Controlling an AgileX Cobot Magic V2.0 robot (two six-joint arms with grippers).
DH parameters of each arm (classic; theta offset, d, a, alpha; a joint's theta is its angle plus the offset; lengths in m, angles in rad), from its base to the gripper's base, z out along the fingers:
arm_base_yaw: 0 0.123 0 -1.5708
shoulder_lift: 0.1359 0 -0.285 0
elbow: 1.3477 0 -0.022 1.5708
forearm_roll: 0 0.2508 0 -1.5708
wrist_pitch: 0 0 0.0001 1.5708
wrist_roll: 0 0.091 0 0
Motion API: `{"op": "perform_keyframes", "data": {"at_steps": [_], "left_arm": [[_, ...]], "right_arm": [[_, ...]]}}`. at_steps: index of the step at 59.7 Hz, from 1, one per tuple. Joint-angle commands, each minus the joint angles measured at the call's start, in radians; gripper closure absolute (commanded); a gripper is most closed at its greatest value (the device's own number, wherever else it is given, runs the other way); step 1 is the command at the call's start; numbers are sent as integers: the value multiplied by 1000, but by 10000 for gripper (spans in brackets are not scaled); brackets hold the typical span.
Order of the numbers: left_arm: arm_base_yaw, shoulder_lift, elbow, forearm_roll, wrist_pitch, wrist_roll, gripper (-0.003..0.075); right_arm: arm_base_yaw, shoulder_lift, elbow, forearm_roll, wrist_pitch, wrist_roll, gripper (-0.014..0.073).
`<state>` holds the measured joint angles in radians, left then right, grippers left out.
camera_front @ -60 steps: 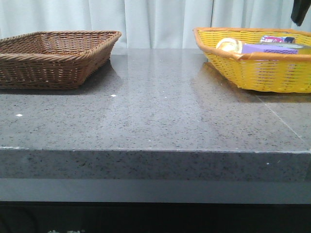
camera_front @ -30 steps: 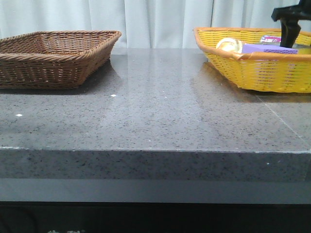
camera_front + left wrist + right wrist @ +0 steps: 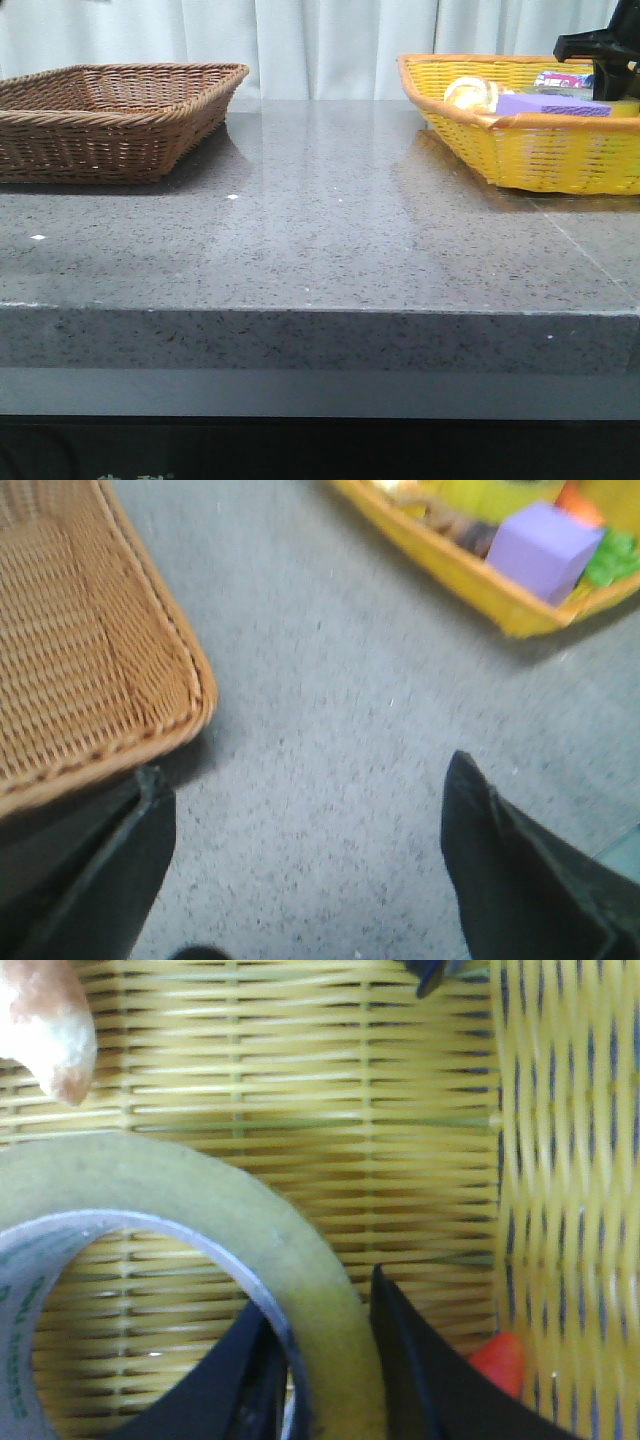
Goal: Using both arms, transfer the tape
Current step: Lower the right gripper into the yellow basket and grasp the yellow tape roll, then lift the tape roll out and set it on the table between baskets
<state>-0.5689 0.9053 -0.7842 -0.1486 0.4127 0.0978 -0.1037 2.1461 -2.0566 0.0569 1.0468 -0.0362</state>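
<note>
Whereas a second ago only its tip showed at the frame's top corner, the right gripper has dropped into the yellow basket. Nearest, the left gripper hovers over bare table beside the brown basket, fingers spread, empty. Farther off, the right fingers straddle the tape's wall, one inside the core, one outside. Judged: grasp just made; firm pinch cannot be confirmed.

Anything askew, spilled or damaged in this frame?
Nothing stands out. The right claw straddles the tape wall inside the yellow basket; the brown basket sits level, and the left claw hangs open.
</note>
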Motion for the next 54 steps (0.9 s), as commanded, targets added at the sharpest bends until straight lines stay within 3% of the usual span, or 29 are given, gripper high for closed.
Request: {"op": "perform_keyframes", "data": {"at_steps": [1, 14, 31, 54], "left_arm": [[-7, -75, -35, -16, -75, -9, 174], [-7, -187, -33, -7, -53, -9, 174], [-7, -193, -33, -6, -41, -9, 174], [-7, -193, -33, -6, -41, -9, 174]], "right_arm": [[-6, -93, -36, 14, -37, -10, 466], [-6, -150, -55, 18, -13, -10, 466], [21, -279, -50, 93, 16, -38, 466], [358, -331, -40, 112, 41, -166, 466]]}}
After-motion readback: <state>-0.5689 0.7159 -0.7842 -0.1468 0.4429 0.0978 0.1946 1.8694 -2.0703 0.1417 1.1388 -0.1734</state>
